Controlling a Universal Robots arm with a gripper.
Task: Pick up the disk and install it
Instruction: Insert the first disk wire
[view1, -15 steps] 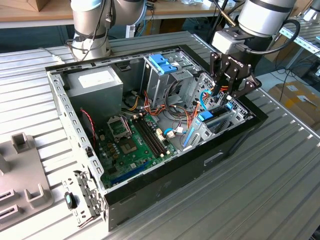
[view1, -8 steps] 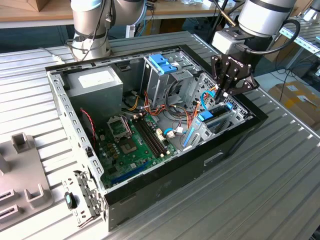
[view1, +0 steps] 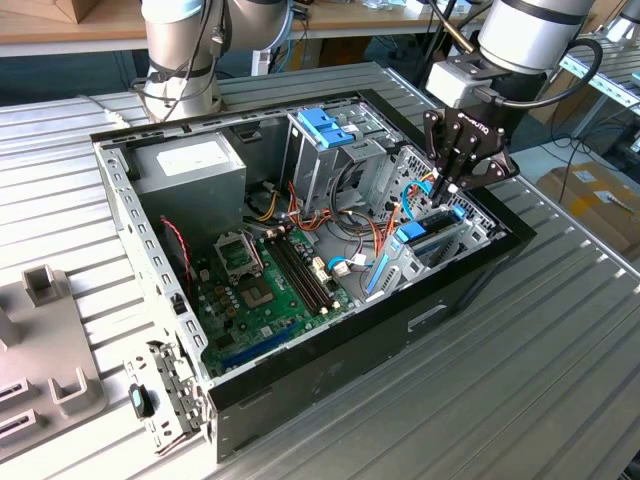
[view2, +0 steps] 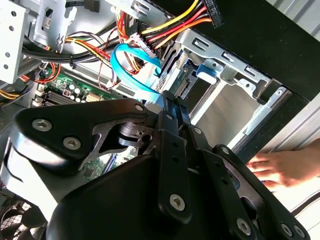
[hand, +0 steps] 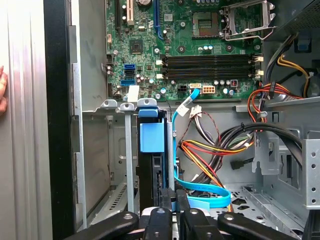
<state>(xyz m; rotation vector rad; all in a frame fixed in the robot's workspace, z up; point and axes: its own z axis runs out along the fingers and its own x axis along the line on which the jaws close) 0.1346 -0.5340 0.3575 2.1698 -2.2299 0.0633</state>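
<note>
While the disk (view1: 420, 232) stands slotted at 3 o'clock of the case (view1: 300, 385) in the exterior view, the gripper (view1: 442, 190) sits at its 1 o'clock, fingers pinched together, the blue cable held between them.

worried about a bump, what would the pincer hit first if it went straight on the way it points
Most likely the disk, standing on edge in the drive cage just ahead of the pincer. The blue cable runs close beside it, and depth is unclear.
</note>
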